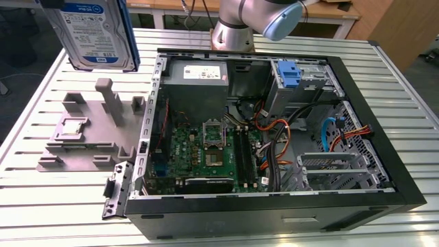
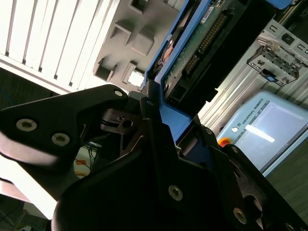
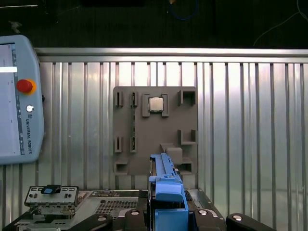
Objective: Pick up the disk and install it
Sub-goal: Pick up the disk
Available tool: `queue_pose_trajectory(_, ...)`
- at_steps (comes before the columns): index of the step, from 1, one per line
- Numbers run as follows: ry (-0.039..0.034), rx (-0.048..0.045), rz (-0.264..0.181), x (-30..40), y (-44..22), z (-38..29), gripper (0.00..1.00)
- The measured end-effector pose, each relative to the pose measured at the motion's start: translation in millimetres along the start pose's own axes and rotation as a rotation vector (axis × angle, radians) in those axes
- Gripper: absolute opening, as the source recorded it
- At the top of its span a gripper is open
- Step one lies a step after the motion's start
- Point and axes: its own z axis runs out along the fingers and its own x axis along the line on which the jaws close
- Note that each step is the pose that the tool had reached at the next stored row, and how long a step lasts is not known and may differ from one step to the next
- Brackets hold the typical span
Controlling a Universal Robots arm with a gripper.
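While my claw (image 2: 161, 122) grips the blue carrier of the one disk (image 1: 96, 33) tight, the drive hangs above the tabletop (image 1: 55, 206), at eleven o'clock from the one open computer case (image 1: 274, 211). Beneath it sits one grey fixture (image 1: 89, 149) holding one chip (image 1: 72, 126). In the exterior view the disk's long axis runs twelve to six, label facing out.

I count one disk (image 1: 96, 31), one PC case (image 1: 260, 211), one grey fixture (image 1: 82, 148), one chip (image 3: 155, 104) and one pendant (image 3: 19, 125).

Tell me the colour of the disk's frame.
The disk's frame is blue; best in the first wrist view.
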Motion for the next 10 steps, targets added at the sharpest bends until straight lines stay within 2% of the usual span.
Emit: queue_pose_trajectory(10, 0.0, 0.0001, 0.0, 0.0, -2.2, 0.0, 0.37)
